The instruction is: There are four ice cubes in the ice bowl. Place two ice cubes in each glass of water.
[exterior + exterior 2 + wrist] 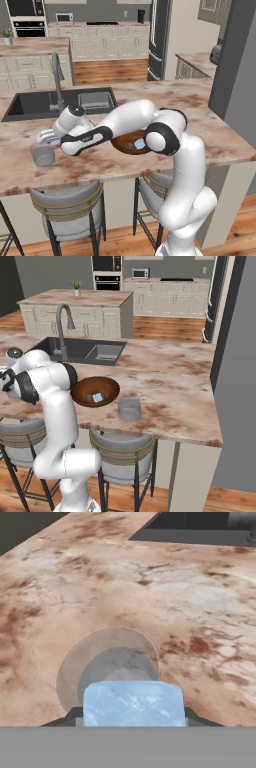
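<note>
While gripped, ice cube (133,703) pale-blue (translucent), above glass (107,671)

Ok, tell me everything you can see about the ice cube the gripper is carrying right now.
The ice cube is a pale-blue, slightly translucent block with rounded corners and a mottled, frosty face. It sits clamped between the two dark fingers of the gripper, one finger showing at each side. It hangs directly above a clear glass of water standing on the marbled counter, apart from the glass. Its lower part is cut off from sight.
</note>
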Motion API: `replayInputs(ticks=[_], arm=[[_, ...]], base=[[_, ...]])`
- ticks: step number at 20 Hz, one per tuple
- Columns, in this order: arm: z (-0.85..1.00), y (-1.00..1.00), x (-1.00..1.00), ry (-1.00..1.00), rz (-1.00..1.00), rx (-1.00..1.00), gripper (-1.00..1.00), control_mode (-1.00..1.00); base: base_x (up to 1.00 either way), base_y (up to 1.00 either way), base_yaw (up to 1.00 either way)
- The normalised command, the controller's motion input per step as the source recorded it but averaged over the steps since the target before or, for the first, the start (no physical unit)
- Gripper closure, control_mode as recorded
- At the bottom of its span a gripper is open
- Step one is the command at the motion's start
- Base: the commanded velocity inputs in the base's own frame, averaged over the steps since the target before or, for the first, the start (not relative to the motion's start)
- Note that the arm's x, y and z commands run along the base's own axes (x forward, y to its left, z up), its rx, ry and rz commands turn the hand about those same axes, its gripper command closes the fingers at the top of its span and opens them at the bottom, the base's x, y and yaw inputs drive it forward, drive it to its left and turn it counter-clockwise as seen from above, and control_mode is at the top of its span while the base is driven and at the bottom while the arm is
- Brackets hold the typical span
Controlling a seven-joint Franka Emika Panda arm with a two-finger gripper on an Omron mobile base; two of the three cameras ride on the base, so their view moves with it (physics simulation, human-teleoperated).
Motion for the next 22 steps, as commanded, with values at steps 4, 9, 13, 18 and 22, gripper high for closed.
replayInputs(ticks=[4,9,13,18,22], arm=[[0.0,0.26,0.0,0.03,-0.05,0.04,1.0,-1.0],[0.0,0.18,0.0,0.08,-0.03,0.02,1.0,-1.0],[-0.02,0.0,0.08,0.04,0.0,0.03,1.0,-1.0],[-0.03,0.09,0.22,0.04,-0.02,0.01,1.0,-1.0],[-0.07,0.26,0.23,0.06,-0.03,0.0,1.0,-1.0]], base=[[0.0,0.0,0.0],[0.0,0.0,0.0],[0.0,0.0,0.0],[0.0,0.0,0.0],[0.0,0.0,0.0]])
